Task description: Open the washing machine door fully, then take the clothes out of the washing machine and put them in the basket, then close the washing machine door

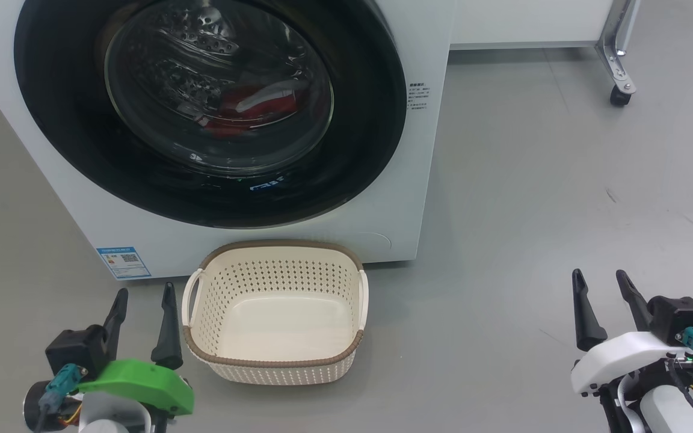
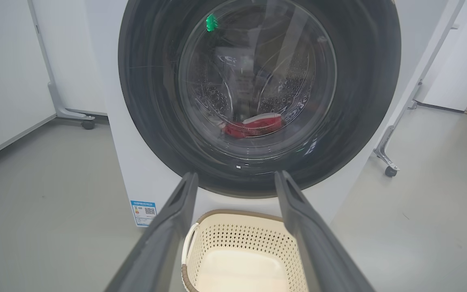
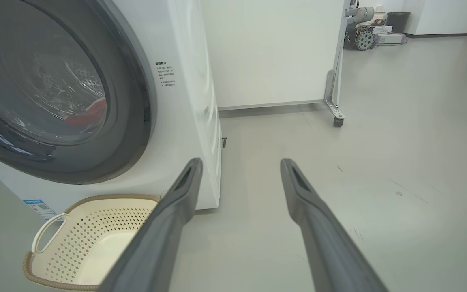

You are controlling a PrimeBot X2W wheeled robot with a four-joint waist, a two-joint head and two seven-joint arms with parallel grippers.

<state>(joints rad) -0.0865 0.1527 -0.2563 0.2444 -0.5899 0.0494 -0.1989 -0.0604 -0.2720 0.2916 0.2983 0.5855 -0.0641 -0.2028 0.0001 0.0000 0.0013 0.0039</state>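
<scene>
The white washing machine stands ahead with its black-rimmed round door shut against the front. Through the glass I see red and white clothes lying low in the drum, also red clothes in the left wrist view. The cream basket sits on the floor just before the machine, with nothing inside. My left gripper hovers open just left of the basket. My right gripper hangs open over bare floor far to the right. Nothing lies between either pair of fingers.
A white panel on a wheeled metal frame stands behind and right of the machine. Grey floor stretches to the right. Another wheeled white panel stands left of the machine. Some equipment sits far back.
</scene>
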